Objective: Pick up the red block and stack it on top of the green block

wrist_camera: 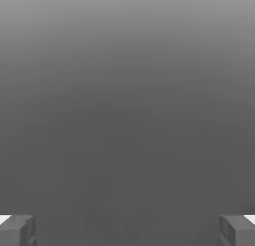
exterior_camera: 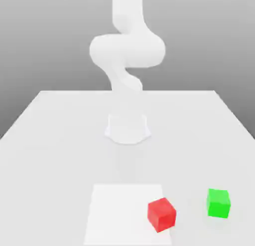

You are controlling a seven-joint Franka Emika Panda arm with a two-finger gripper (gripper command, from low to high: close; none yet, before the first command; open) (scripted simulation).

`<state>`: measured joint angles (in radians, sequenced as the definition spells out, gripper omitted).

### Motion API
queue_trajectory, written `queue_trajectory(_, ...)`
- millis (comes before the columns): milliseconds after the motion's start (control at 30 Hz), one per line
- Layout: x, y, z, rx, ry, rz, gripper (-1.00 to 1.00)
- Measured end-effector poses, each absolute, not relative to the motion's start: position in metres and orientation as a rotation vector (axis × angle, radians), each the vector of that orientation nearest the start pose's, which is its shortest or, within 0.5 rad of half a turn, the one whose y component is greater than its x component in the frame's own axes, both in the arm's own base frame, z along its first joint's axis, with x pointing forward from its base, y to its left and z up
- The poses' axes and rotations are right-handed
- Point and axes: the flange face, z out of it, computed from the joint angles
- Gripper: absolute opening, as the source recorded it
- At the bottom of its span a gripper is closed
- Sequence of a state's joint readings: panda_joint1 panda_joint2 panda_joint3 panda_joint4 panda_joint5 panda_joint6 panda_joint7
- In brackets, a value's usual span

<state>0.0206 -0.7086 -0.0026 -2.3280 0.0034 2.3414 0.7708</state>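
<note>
Red block [exterior_camera: 162, 214] sits near the tabletop's [exterior_camera: 50, 140] front edge, on the corner of a paler square patch [exterior_camera: 119, 210], the green block [exterior_camera: 218, 202] near it toward the exterior view's right. The claw [wrist_camera: 127, 230] is spread wide, fingertips [wrist_camera: 17, 230] far apart, gripping nothing.

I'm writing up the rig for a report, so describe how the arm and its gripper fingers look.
The arm is plain white with smooth, rounded, tube-like links, rising from a round white base on the white table. No cables or markings show on it. In the hand view, the gripper has two blocky grey fingers with squared ends, each carrying a small white patch at its outer upper corner.
</note>
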Motion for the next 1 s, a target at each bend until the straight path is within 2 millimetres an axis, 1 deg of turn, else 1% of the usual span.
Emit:
queue_trajectory(100, 0.418, 0.017, 0.611, -2.613, 0.950, -0.825, 0.00)
queue_trajectory(200, 0.444, 0.028, 0.553, -2.701, 0.900, -0.712, 0.00)
queue_trajectory(300, 0.462, 0.039, 0.492, -2.783, 0.845, -0.595, 0.00)
queue_trajectory(400, 0.472, 0.051, 0.431, -2.861, 0.786, -0.475, 0.00)
queue_trajectory(500, 0.473, 0.062, 0.369, -2.933, 0.722, -0.352, 0.00)
queue_trajectory(567, 0.469, 0.069, 0.329, -2.978, 0.675, -0.268, 0.00)
queue_trajectory(667, 0.457, 0.080, 0.270, -3.041, 0.596, -0.139, 0.00)
queue_trajectory(733, 0.444, 0.083, 0.232, -3.078, 0.552, -0.052, 0.00)
queue_trajectory(800, 0.440, 0.083, 0.202, -3.092, 0.534, -0.013, 0.00)
queue_trajectory(933, 0.437, 0.083, 0.153, -3.097, 0.528, 0.000, 0.00)
queue_trajectory(967, 0.437, 0.083, 0.146, -3.097, 0.528, 0.000, -1.00)
queue_trajectory(1000, 0.437, 0.083, 0.146, -3.097, 0.528, 0.000, -1.00)
